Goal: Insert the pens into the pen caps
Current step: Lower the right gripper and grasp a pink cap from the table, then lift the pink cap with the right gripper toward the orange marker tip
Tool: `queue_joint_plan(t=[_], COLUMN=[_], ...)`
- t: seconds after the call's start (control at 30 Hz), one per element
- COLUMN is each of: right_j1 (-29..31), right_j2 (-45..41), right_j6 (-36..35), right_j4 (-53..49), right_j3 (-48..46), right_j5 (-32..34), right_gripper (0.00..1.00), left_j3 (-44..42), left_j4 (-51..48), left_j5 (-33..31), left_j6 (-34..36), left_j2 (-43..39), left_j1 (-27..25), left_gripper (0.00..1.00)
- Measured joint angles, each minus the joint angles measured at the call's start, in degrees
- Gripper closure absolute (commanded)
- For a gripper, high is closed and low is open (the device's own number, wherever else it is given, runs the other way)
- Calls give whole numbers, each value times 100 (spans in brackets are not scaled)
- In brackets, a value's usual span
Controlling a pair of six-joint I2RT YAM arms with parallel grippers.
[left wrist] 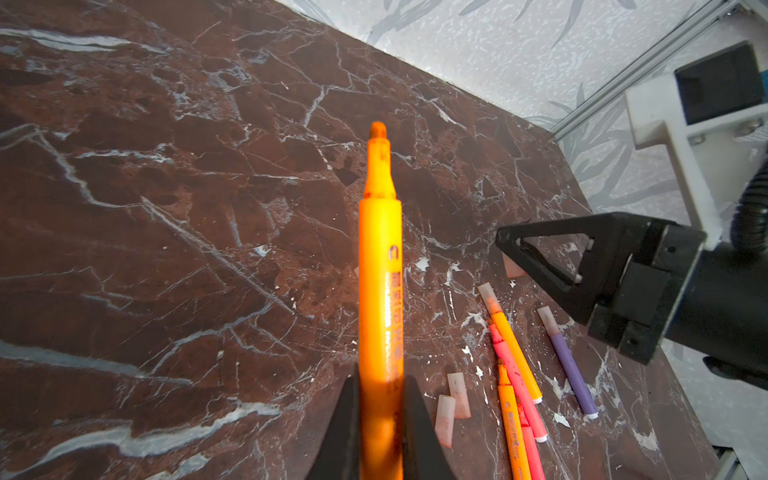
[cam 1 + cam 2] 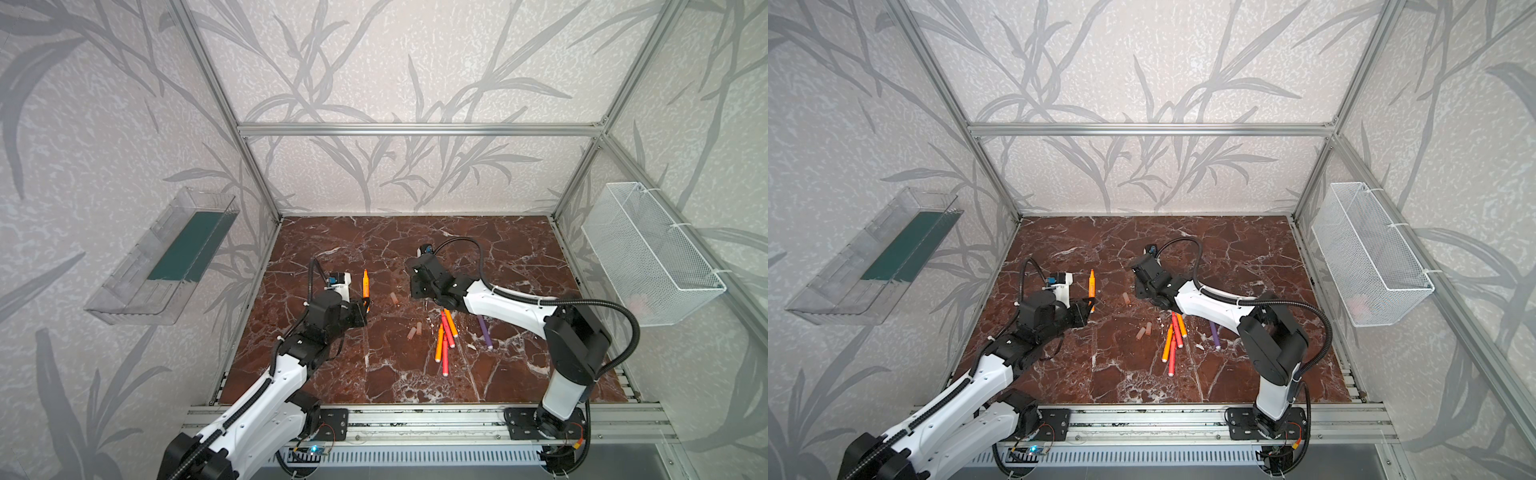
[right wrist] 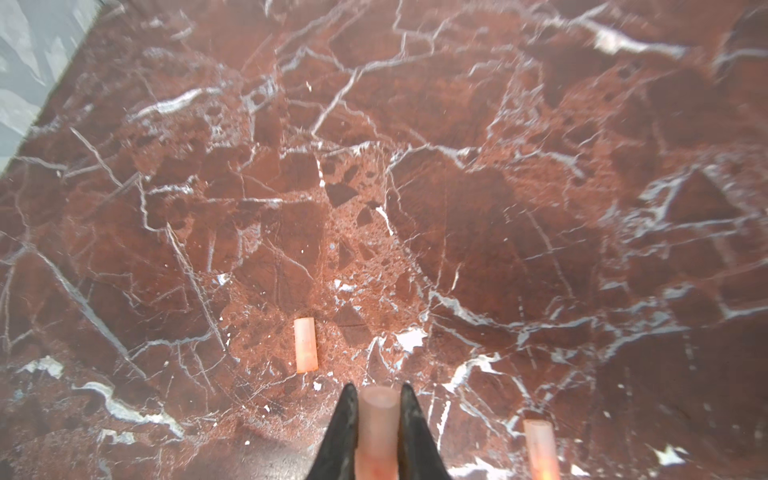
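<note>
Left claw (image 1: 380, 388) grips 1 orange pen (image 1: 380, 270) left of centre in both top views; right claw (image 3: 378, 390) grips 1 pen cap (image 3: 377, 432) near centre.

The left arm (image 2: 286, 374) and right arm (image 2: 498, 303) are built alike, with white shells on the long links and black housings at the joints. One black link bears a small white mark. A ribbed black cable (image 2: 611, 306) runs along each arm. Each arm stands on a black base plate (image 2: 517, 422) dotted with screws on the near rail, with thin red and black wires beside it. Each wrist carries a white camera mount (image 2: 343, 289) with a blue plug. The jaws are black and tapering, with open triangular frames.
</note>
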Motion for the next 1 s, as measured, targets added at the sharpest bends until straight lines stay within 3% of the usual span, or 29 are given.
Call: queue_joint_plan(t=[0.47,1.0], right_j1=[-267,-271], right_j2=[-1508,-2072], right_j6=[-234,361], right_j4=[466,1982], right_j3=[-229,-1132], right_j5=[-221,-1526], right_gripper=[91,94], left_j3=[109,74], left_j4=[658,2098], left_j5=[24,682], left_j6=[356,597], left_j2=[531,796], left_j1=[-1300,-1648], left_gripper=[100,100])
